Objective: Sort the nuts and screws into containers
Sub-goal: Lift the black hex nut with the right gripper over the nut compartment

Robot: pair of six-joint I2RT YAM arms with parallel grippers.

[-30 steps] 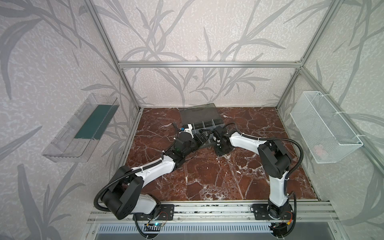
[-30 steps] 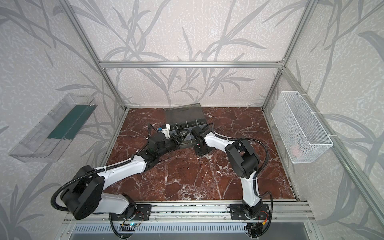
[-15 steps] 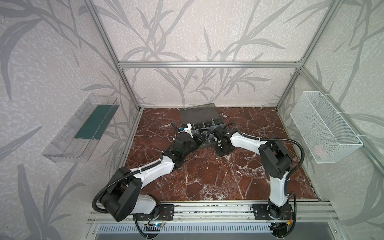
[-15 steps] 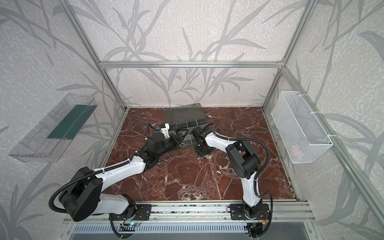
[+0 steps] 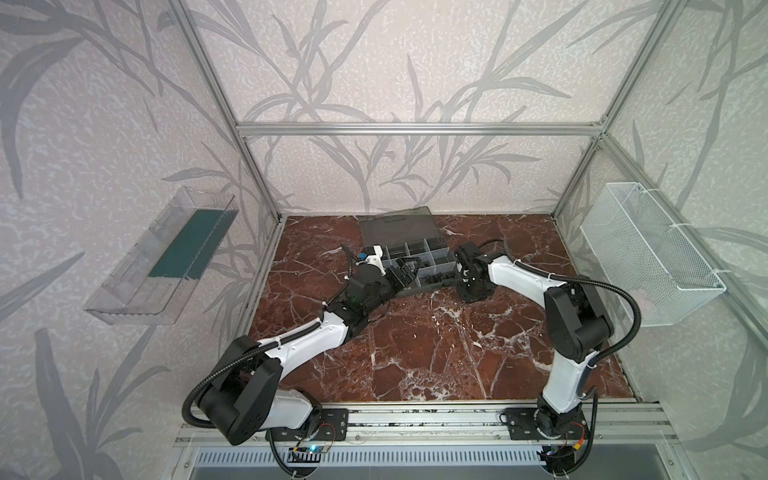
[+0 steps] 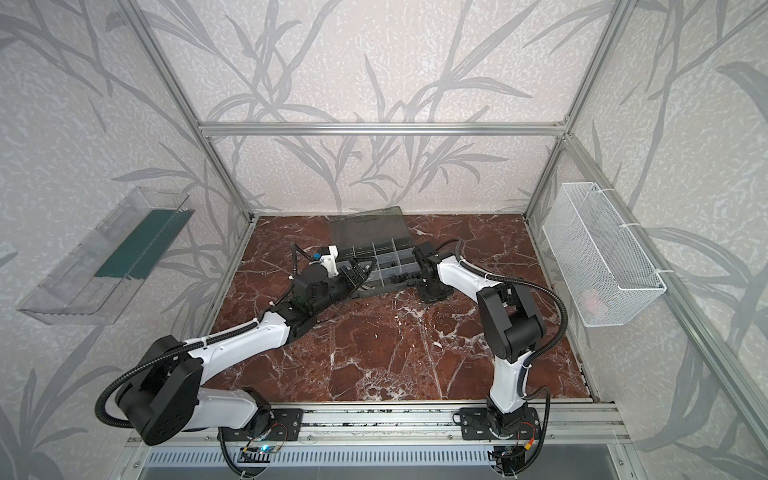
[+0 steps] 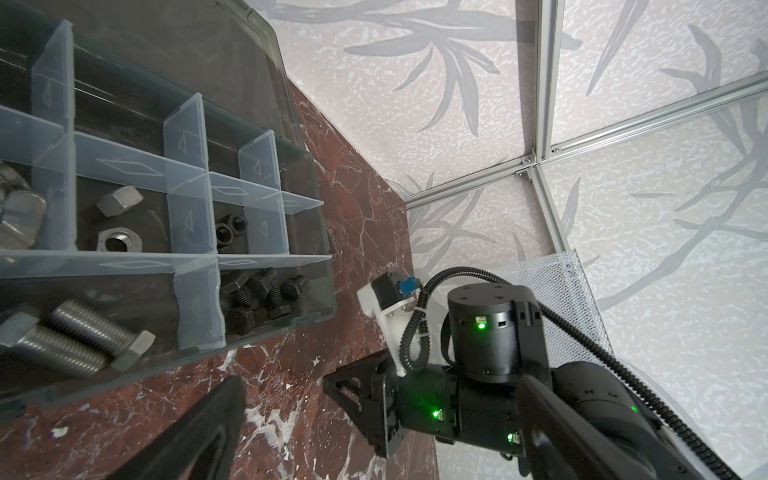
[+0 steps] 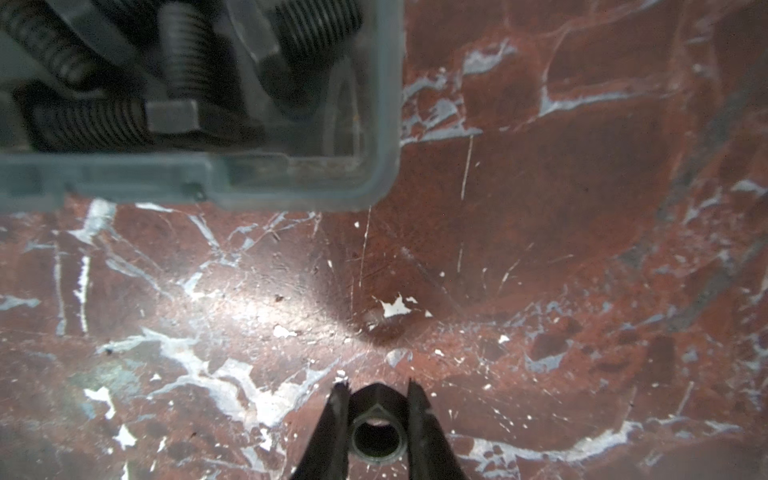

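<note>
— What's the right end effector (image 8: 378, 390) got?
— It's clenched on a dark nut (image 8: 377, 438), low over the worktop (image 8: 540, 249), just off the organizer case's (image 8: 249, 191) corner.
— And the left end effector (image 5: 406, 269)?
— Spread wide, gripping nothing, at that case's front edge. Black bolts (image 8: 178, 54) lie in its corner compartment.

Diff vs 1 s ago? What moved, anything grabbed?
Right gripper moved right, from the organizer case's front edge to the table off its front corner. It is shut on a dark nut, though earlier views can't show when it gripped. Left gripper stayed practically in place, jaws open. Case, wire basket, wall tray unchanged.
</note>
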